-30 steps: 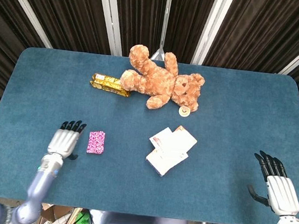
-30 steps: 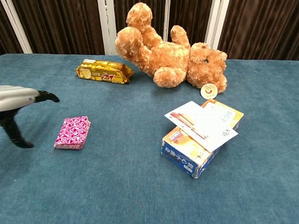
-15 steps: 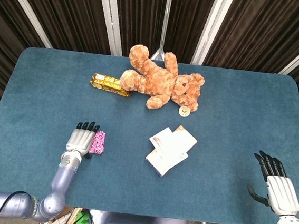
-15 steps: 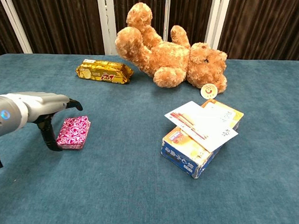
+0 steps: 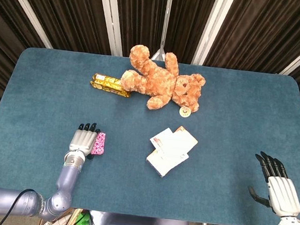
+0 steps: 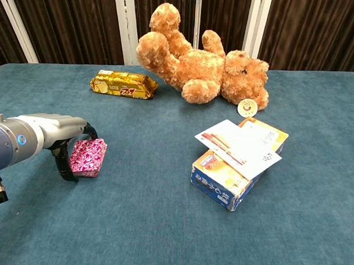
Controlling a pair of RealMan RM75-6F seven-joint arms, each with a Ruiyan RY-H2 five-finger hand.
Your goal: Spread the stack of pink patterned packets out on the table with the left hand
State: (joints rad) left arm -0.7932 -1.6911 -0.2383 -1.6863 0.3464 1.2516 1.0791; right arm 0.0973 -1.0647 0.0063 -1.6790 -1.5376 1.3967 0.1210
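Observation:
The stack of pink patterned packets lies on the blue table at the front left. My left hand is low at the stack's left edge, fingers stretched forward past it. Its thumb points down against the stack's left edge, and that edge looks slightly tilted. Whether the fingers touch the stack is hard to tell. My right hand rests at the front right of the table, fingers apart and holding nothing; only the head view shows it.
A box with a white card on top stands right of the stack. A teddy bear and a gold snack packet lie farther back. Dark curtains close the far side.
My left hand has moved right from beside the stack to its left edge. The thumb has come against the stack's edge. The right hand has stayed still.

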